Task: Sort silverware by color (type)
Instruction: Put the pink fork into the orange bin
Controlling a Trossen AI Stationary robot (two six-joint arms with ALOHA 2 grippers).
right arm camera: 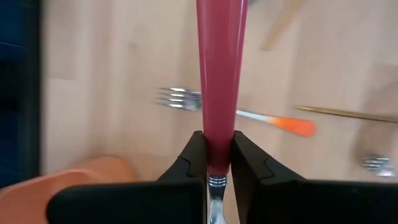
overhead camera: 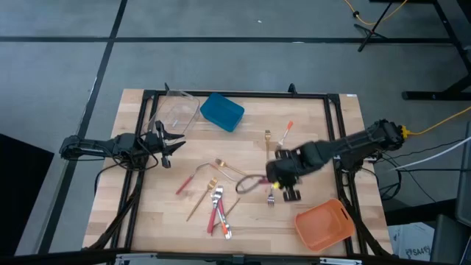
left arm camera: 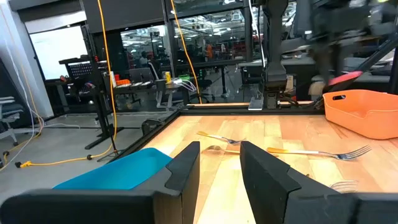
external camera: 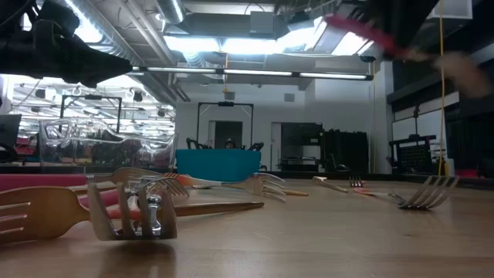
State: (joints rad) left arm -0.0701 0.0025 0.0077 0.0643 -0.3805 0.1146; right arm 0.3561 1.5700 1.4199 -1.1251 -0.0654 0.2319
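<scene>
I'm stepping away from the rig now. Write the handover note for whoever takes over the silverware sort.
Right gripper: shut on a red-handled fork, held above the table near the orange bin.
Left gripper: open, empty, waiting beside the clear bin.
Blue bin: nothing visible in it.
Done: no utensils visibly binned.
Left: the gold, orange-handled and red-handled pieces lying loose on the table.

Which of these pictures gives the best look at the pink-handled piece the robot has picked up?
The right wrist view: the pink handle fills the middle, clamped between the right gripper's fingers. The high view mostly hides it under that gripper. The low view catches it as a blurred pink streak overhead. The left wrist view shows only a distant pink smear.
</scene>
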